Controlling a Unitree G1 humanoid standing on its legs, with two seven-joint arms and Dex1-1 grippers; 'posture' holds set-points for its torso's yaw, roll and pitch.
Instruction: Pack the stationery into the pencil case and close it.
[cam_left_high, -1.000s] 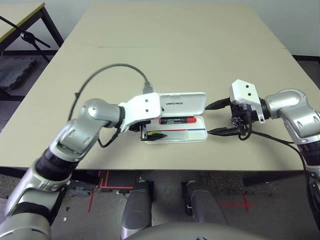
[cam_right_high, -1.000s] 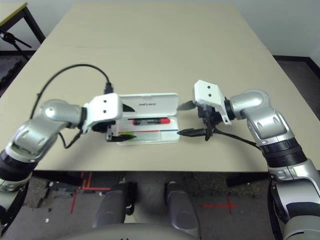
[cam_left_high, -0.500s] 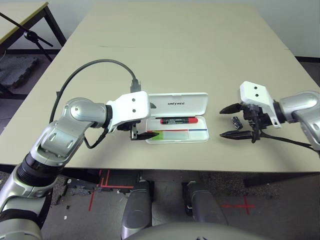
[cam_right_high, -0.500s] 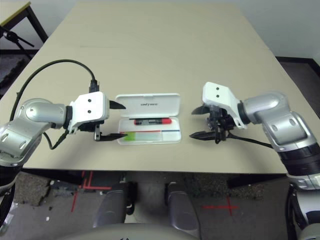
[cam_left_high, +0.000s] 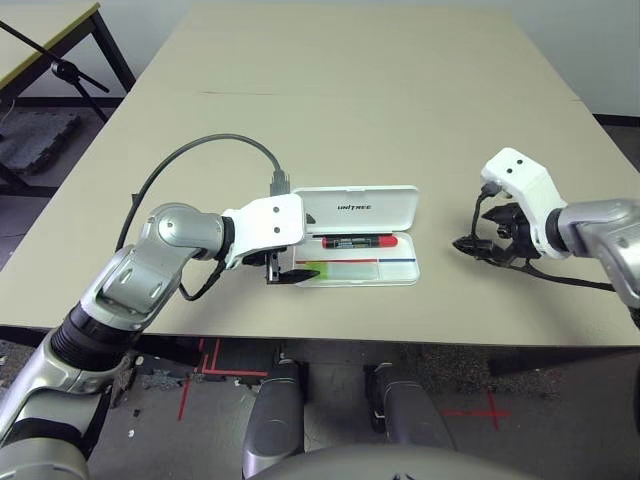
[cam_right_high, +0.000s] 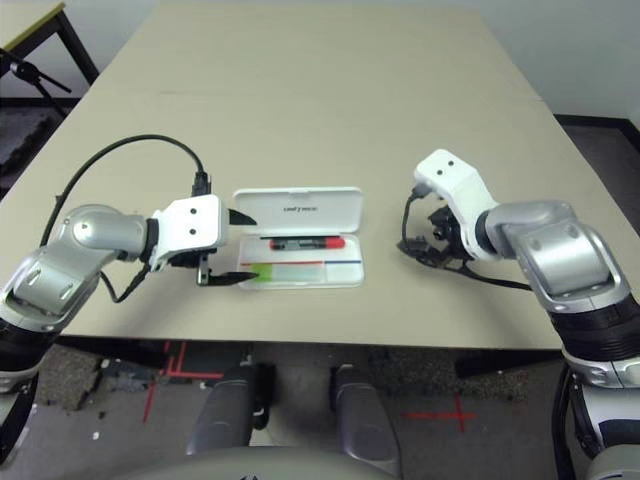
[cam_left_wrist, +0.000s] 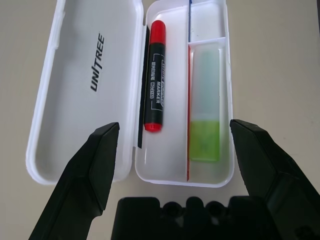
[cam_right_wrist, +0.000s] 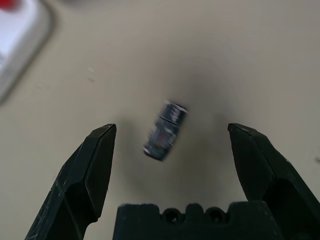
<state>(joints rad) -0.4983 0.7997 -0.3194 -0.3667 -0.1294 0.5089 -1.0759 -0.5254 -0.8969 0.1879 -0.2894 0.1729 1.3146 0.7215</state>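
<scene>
The white pencil case lies open at the table's near middle, its "UNITREE" lid folded back flat. In its tray lie the red marker with black body and the lime-green-and-white stick. My left gripper is open at the case's left end, its fingers straddling that end without touching anything. To the right of the case, my right gripper points down, open, over the tiny dark silvery piece, which lies on the table between the fingers, untouched.
A black cable loops up from my left wrist. The tan table stretches far beyond the case. Its front edge runs on the near side of both grippers. Another table and a black stand are off the far left.
My right gripper left the case's right end, moved right and turned down over the small piece. My left gripper stayed at the case's left end, shifting only slightly.
</scene>
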